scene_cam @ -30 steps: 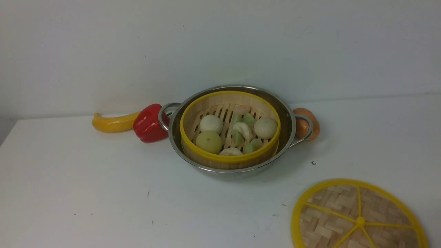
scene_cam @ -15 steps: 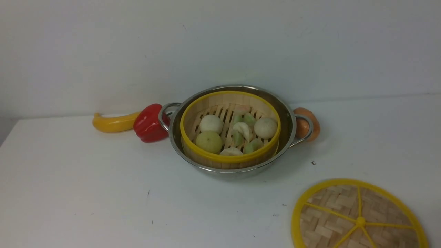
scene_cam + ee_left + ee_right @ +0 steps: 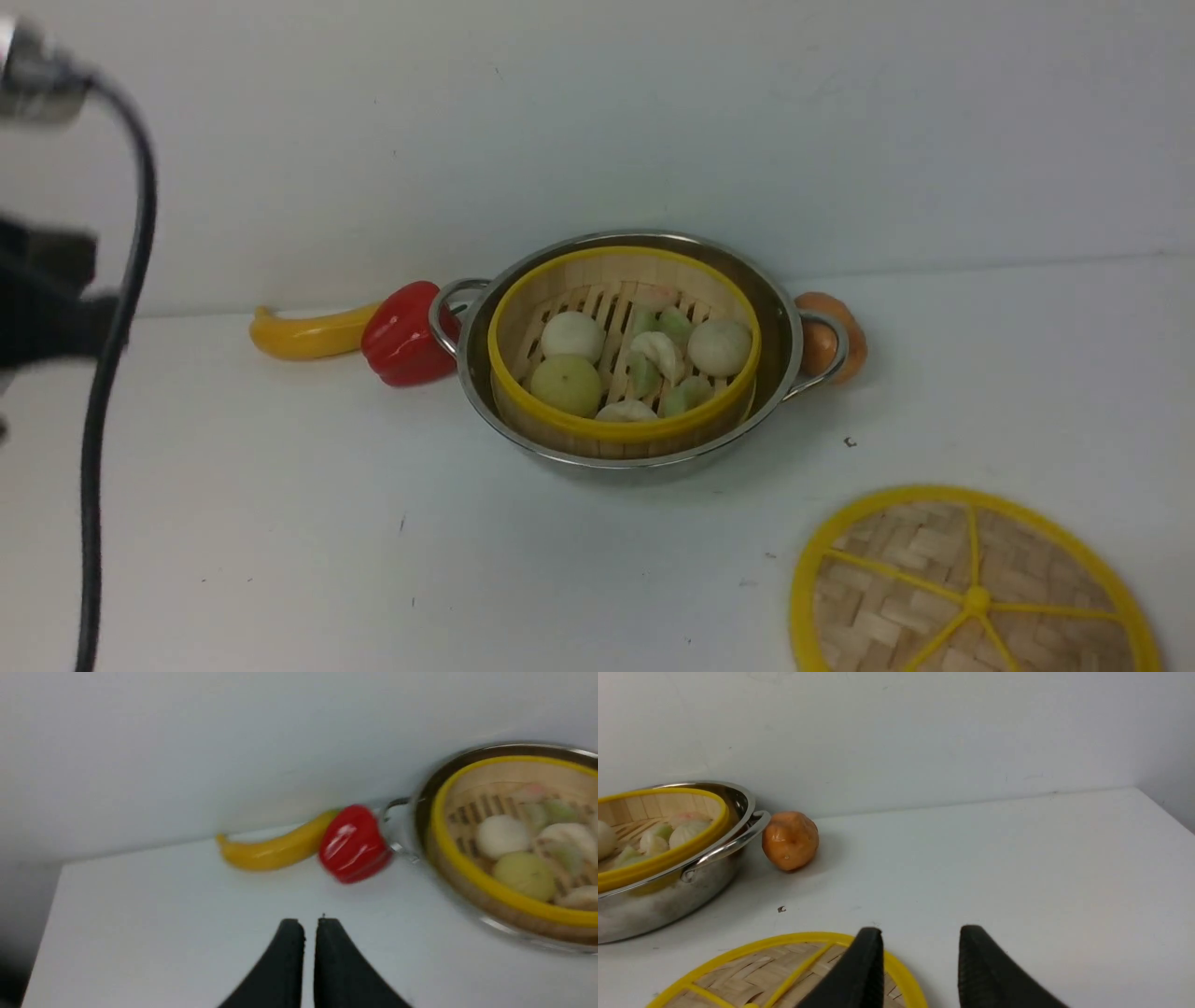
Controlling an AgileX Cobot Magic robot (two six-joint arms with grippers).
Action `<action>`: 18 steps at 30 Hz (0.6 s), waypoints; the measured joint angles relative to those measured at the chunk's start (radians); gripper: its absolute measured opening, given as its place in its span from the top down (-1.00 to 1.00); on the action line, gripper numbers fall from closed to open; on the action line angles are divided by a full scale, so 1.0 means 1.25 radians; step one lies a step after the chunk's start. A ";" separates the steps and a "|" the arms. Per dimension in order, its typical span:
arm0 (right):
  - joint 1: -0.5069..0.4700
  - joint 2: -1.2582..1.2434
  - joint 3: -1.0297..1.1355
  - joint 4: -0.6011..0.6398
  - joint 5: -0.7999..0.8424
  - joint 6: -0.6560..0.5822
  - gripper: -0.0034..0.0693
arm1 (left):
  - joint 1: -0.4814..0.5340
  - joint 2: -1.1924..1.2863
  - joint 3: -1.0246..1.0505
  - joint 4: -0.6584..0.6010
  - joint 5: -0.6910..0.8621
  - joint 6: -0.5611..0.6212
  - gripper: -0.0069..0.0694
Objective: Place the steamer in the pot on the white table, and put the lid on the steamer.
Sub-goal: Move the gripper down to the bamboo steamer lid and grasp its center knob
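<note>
One change: left arm (image 3: 42,317) now in view; left pincer (image 3: 309,924) pinched empty, right pincer (image 3: 920,933) part open.

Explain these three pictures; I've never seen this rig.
It's a robot with two arms. The wide picture looks forward from between them; the others look from each wrist. On the white table the steamer, holding buns, sits in the pot; the lid lies flat apart, on the robot's right. A red pepper, a yellow vegetable and an orange fruit flank the pot. The left gripper is shut, the right gripper open by the lid's edge; neither holds anything.
</note>
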 joint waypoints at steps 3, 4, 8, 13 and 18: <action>0.000 0.000 0.000 0.000 0.000 0.000 0.24 | 0.077 -0.112 0.206 -0.027 -0.108 0.000 0.69; 0.000 0.000 0.000 0.000 0.000 0.000 0.24 | 0.088 -0.144 0.257 -0.031 -0.133 0.000 0.69; 0.000 0.000 0.000 0.000 0.000 0.000 0.24 | 0.118 -0.289 0.434 -0.037 -0.198 0.005 0.68; 0.000 0.000 0.000 0.000 0.000 0.000 0.24 | 0.123 -0.481 0.590 -0.028 -0.217 0.013 0.63; 0.000 0.000 0.000 0.000 0.000 0.000 0.24 | 0.123 -0.595 0.629 -0.026 -0.181 0.014 0.63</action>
